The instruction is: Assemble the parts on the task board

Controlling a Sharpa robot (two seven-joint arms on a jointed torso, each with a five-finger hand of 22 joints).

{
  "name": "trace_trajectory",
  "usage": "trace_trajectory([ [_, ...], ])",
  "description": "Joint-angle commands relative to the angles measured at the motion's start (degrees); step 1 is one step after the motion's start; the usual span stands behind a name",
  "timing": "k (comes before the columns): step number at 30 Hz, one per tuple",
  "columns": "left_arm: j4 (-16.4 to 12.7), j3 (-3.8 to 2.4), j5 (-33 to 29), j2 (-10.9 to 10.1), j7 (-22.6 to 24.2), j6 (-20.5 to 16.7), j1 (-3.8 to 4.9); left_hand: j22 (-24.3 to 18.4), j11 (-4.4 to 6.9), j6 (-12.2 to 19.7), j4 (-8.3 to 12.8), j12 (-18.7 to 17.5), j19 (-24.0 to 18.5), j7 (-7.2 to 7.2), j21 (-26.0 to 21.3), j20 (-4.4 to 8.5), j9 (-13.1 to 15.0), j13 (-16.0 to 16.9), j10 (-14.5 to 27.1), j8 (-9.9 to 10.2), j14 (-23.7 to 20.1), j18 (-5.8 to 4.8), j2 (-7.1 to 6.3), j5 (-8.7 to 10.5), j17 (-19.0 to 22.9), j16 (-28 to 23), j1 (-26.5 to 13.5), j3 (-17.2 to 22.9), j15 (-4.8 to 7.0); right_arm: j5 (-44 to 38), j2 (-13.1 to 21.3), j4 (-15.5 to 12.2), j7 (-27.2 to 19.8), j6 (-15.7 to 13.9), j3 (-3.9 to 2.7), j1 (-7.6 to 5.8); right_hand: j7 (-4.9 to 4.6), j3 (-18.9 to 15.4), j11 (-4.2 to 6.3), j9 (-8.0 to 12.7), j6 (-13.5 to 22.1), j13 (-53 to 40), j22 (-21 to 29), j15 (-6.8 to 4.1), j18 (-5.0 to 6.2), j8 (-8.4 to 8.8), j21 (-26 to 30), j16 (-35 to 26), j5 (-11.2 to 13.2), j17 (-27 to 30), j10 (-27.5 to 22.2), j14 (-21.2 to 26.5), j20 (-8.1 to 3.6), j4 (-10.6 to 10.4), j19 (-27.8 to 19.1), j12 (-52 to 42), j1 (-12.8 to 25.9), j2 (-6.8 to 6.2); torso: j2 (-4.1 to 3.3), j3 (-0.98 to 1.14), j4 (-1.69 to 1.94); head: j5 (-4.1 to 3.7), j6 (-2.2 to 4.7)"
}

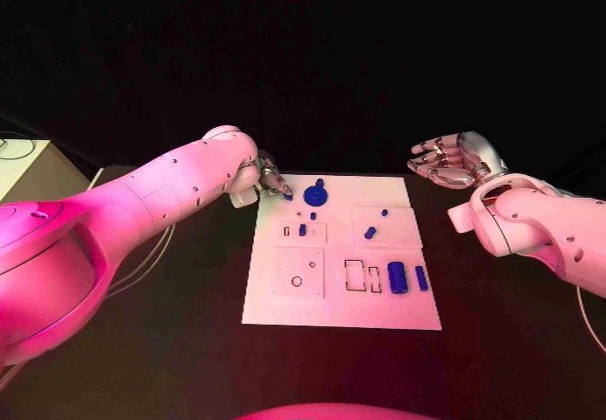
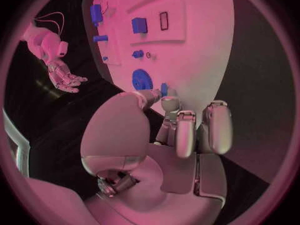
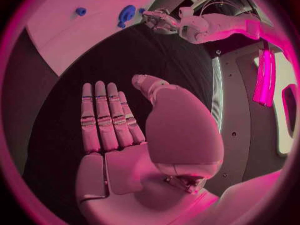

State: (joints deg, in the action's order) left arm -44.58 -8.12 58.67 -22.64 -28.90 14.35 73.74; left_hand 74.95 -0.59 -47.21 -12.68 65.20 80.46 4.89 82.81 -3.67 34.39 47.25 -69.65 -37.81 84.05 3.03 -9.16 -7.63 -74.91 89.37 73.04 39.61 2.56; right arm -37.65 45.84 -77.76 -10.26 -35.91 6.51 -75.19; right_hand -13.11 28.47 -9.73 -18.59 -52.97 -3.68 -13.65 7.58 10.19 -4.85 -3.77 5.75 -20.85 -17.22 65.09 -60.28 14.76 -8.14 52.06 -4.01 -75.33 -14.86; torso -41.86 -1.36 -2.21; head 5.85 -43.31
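Hovering over the far left corner of the task board [image 1: 341, 254], left hand [image 1: 262, 182] with fingers curled down toward the white plate. Pinching, or at least touching, a small blue part [image 2: 164, 89] between thumb and a fingertip in the left wrist view, though not possible to tell for sure whether truly gripped. Sitting just beside those fingertips, a round blue part [image 1: 314, 193] with a stem pointing away, on the far edge of the board.

Hanging off to the right, well apart from the board, right hand [image 1: 449, 160] raised above the dark worktop [image 1: 151, 350]. Showing flat palm and straight, side-by-side fingers [image 3: 103, 117] in the right wrist view, holding nothing, plainly open.

Lying across the middle of the board, more small blue parts: a short peg [image 1: 370, 233] right of centre, a tiny one [image 1: 384, 212] just beyond it, another small one [image 1: 313, 215] nearer the round part. Resting along the near right stretch, a thick blue cylinder [image 1: 398, 277] and a slimmer blue bar [image 1: 422, 278] right beside it, both lengthwise, near to far. Marking the board left of those, outlined rectangular slots [image 1: 362, 276] and a square panel with a small round hole [image 1: 297, 281].
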Motion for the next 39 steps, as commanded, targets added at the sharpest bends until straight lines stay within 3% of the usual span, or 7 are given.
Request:
trace_trajectory([
  [1, -0.2, 0.0, -1.2, 0.1, 0.7, 0.8, 0.06, 0.5, 0.31, -0.3, 1.9, 0.0, 0.0, -0.27, 0.2, 0.33, 1.3, -0.1, -0.2, -0.8, 5.7, 0.4, -0.61, -0.24, -14.2, 0.2, 0.2, 2.7, 0.46, -0.2, -0.1, 0.0, -0.6, 0.2, -0.03, -0.02, -0.36, 0.0, -0.05, 0.1, 0.1, 0.0, 0.0, 0.34, 0.32, 0.22, 0.1, -0.2, -0.3, 0.0, -0.3, 0.2, -0.09, 0.2, -0.4, 0.1, 0.0, 0.2, 0.04, -0.01, 0.05, 0.01, -0.02],
  [4, -0.3, 0.02, -1.6, 0.1, 1.0, 0.5, 0.03, 0.6, 0.32, -0.1, 5.2, -0.1, 0.1, -0.13, 0.2, 0.37, 2.5, -0.1, -0.6, -1.8, 5.7, 0.38, -0.73, -0.76, -14.4, 0.3, -0.5, 6.5, 0.45, -0.2, -0.2, 0.1, -0.5, 0.1, -0.03, -0.02, -0.37, 0.0, -0.06, 0.1, 0.1, 0.0, 0.1, 0.35, 0.32, 0.23, 0.1, -0.2, -0.5, 0.1, -0.3, 0.2, -0.08, 0.2, -0.4, 0.1, 0.0, 0.2, 0.09, 0.0, 0.04, 0.03, 0.06],
  [14, -2.8, 0.04, -5.1, -1.7, 1.1, -1.6, -0.03, 1.0, 0.33, -0.4, 8.2, 0.3, 0.3, -0.15, 0.4, 0.36, 3.9, 0.4, -1.5, -3.0, 5.8, 0.31, -0.77, -2.75, -14.5, 0.4, -2.6, 10.1, 0.49, -0.2, -0.3, 0.4, -0.4, 0.3, -0.03, -0.01, -0.38, 0.0, -0.06, 0.1, 0.1, 0.0, 0.1, 0.35, 0.32, 0.23, 0.1, -0.2, -0.5, 0.1, -0.3, 0.2, -0.07, 0.2, -0.4, 0.1, 0.0, 0.2, 0.15, 0.07, 0.07, 0.17, 0.3],
  [20, -7.6, 0.04, -6.4, -4.8, 1.0, -2.7, -0.02, 1.8, 0.83, -1.4, 10.2, 0.8, 0.9, -0.63, 0.8, 0.69, 4.9, 1.2, -2.8, -4.0, 5.9, 0.15, -1.71, -8.95, -14.8, 0.5, -5.6, 11.8, 0.9, -0.2, -0.2, 0.6, -0.4, 0.3, -0.02, -0.01, -0.38, 0.0, -0.06, 0.1, 0.1, 0.0, 0.1, 0.35, 0.32, 0.23, 0.1, -0.2, -0.5, 0.1, -0.3, 0.2, -0.07, 0.2, -0.4, 0.1, 0.0, 0.2, 0.35, 0.16, 0.4, 0.21, 0.36],
  [25, -14.5, 0.19, -6.8, -8.4, 1.1, -4.7, -0.1, 3.1, 1.33, -2.5, 11.6, 1.4, 1.8, -1.17, 1.5, 1.13, 5.5, 2.3, -4.4, -4.4, 5.9, -0.15, -2.57, -13.97, -15.1, 0.6, -7.5, 12.4, 1.36, -0.2, -0.1, 0.7, -0.4, 0.4, -0.01, 0.02, -0.39, 0.0, -0.07, 0.1, 0.1, 0.0, 0.2, 0.36, 0.33, 0.24, 0.1, -0.2, -0.7, 0.1, -0.3, 0.2, -0.06, 0.1, -0.4, 0.1, 0.2, 0.2, 0.67, 0.14, 0.77, -0.02, 0.2],
  [27, -16.4, 0.32, -6.6, -9.5, 1.1, -5.3, -0.21, 3.4, 1.43, -2.7, 11.9, 1.5, 2.0, -1.26, 1.6, 1.21, 5.6, 2.5, -4.7, -4.5, 5.9, -0.2, -2.68, -14.82, -15.1, 0.6, -7.8, 12.5, 1.44, -0.1, 0.0, 0.7, -0.3, 0.5, -0.01, 0.03, -0.39, 0.0, -0.07, 0.1, 0.1, 0.0, 0.2, 0.36, 0.33, 0.24, 0.1, -0.2, -0.7, 0.1, -0.3, 0.2, -0.06, 0.1, -0.4, 0.1, 0.2, 0.2, 0.78, 0.16, 0.87, -0.04, 0.1],
  [39, -24.9, 2.47, -1.3, -14.1, 0.8, -8.0, -1.25, 3.8, 1.61, -3.2, 12.3, 1.6, 2.3, -1.46, 1.9, 1.39, 5.7, 2.8, -5.2, -4.5, 5.9, -0.3, -2.94, -16.58, -15.1, 0.6, -8.4, 12.5, 1.62, -0.1, 0.2, 0.9, -0.3, 0.6, 0.04, 0.15, -0.39, 0.0, -0.07, 0.1, 0.1, 0.0, 0.2, 0.36, 0.33, 0.24, 0.1, -0.2, -0.7, 0.1, -0.3, 0.2, -0.06, 0.1, -0.4, 0.1, 0.2, 0.2, 1.41, 0.33, 1.38, -0.2, -0.38],
])
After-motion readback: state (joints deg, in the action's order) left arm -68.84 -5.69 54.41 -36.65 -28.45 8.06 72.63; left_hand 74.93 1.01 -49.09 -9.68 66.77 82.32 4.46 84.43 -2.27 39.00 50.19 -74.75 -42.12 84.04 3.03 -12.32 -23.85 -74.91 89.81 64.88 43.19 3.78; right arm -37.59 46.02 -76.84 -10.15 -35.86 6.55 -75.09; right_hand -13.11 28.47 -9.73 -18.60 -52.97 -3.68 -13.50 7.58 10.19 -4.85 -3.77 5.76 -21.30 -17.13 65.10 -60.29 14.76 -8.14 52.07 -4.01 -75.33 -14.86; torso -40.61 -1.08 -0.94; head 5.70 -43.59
